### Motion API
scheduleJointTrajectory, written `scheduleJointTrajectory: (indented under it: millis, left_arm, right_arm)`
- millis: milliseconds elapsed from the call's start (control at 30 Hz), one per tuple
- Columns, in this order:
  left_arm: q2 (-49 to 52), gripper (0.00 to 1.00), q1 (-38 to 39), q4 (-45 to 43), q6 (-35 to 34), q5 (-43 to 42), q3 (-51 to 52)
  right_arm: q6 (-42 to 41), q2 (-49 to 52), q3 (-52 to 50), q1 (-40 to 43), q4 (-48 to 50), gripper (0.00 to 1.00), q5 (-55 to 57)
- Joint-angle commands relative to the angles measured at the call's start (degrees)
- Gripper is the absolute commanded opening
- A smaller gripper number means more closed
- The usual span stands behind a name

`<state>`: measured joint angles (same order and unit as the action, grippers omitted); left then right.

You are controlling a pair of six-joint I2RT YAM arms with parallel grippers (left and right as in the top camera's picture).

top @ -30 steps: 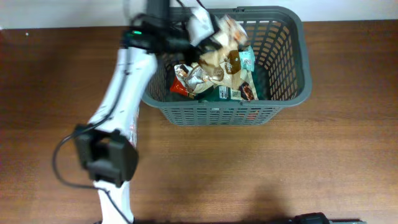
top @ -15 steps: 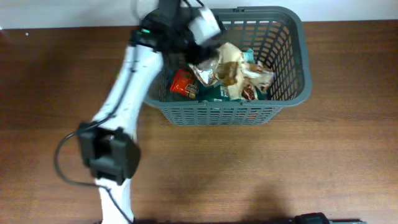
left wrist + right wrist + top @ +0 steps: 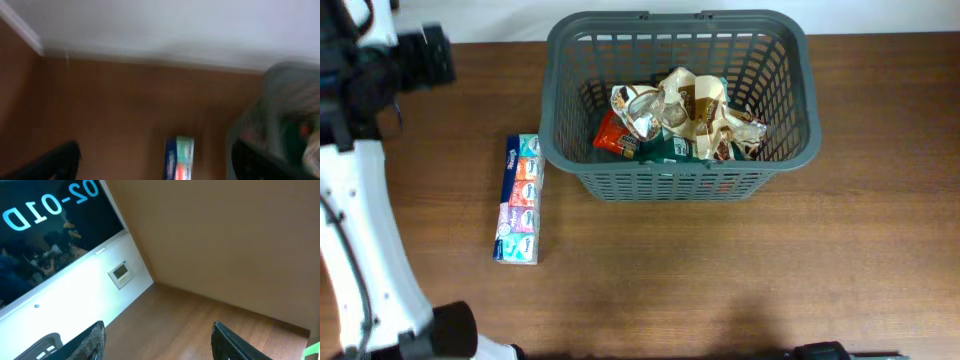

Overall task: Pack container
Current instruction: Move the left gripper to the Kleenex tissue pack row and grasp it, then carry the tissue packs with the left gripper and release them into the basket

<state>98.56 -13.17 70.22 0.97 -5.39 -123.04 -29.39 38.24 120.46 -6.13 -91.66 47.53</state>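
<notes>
The container [image 3: 670,185], a dark grey slotted basket, stands at the back middle of the table. Several crumpled snack packets [image 3: 680,125] lie inside it. My left arm [image 3: 360,90] is swung out to the far left, well clear of the basket. In the blurred left wrist view my left gripper [image 3: 155,150] is open with nothing between its fingers; the container [image 3: 292,100] is at the right edge. My right gripper [image 3: 158,327] stands open and empty, pointing out over the table at the walls.
A long pack of pocket tissues [image 3: 520,198] lies on the brown table [image 3: 720,270] just left of the basket, also seen as the tissue pack [image 3: 179,159] in the left wrist view. The table's back edge meets a white wall.
My left gripper has opened and let a packet drop into the basket. The arm has swung from over the basket to the far left, uncovering the tissue pack.
</notes>
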Motion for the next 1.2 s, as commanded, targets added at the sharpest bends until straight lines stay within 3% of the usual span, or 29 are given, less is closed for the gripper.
scheduleJointTrajectory:
  millis: [0,233,400,567,767,800,867,933,1067,1167]
  left_arm:
    - [4.72,0.91,0.24,1.84,-1.68,0.74,8.79]
    - [5.46,0.92,2.05,-1.16,11.28,-0.09,30.05]
    - [5.46,0.92,2.12,-2.62,18.71,-10.56,40.15]
    - [5.46,0.93,3.54,-5.44,20.46,-12.13,47.5]
    - [5.49,0.96,5.18,-17.42,19.54,-6.62,56.35]
    - [5.49,0.92,5.31,-19.39,19.12,-4.74,57.42]
    - [5.49,0.73,5.29,-22.6,17.57,-1.25,59.1]
    - [5.49,0.38,5.29,-24.76,15.69,2.12,60.37]
    - [5.46,0.03,5.25,-25.73,14.95,4.26,60.94]
    - [5.09,0.02,5.25,-25.59,14.93,3.67,59.08]
  right_arm:
    - [0.66,1.25,-1.44,0.15,1.11,0.65,1.16]
    - [0.68,1.25,-1.7,0.15,1.49,0.65,2.69]
    - [1.29,1.25,-1.7,0.15,1.53,0.64,5.9]
    - [4.0,1.25,-1.68,0.15,1.95,0.64,8.37]
    - [4.13,1.22,-1.68,0.15,2.64,0.64,10.43]
    - [4.13,1.22,-1.68,0.15,3.13,0.64,10.43]
    - [4.15,1.25,-1.66,0.15,4.17,0.6,10.4]
    - [4.17,1.22,-1.64,0.15,5.18,0.47,10.38]
    - [5.42,1.22,-1.64,0.15,6.69,0.18,10.16]
    - [5.44,1.22,-1.64,0.15,7.02,0.04,10.16]
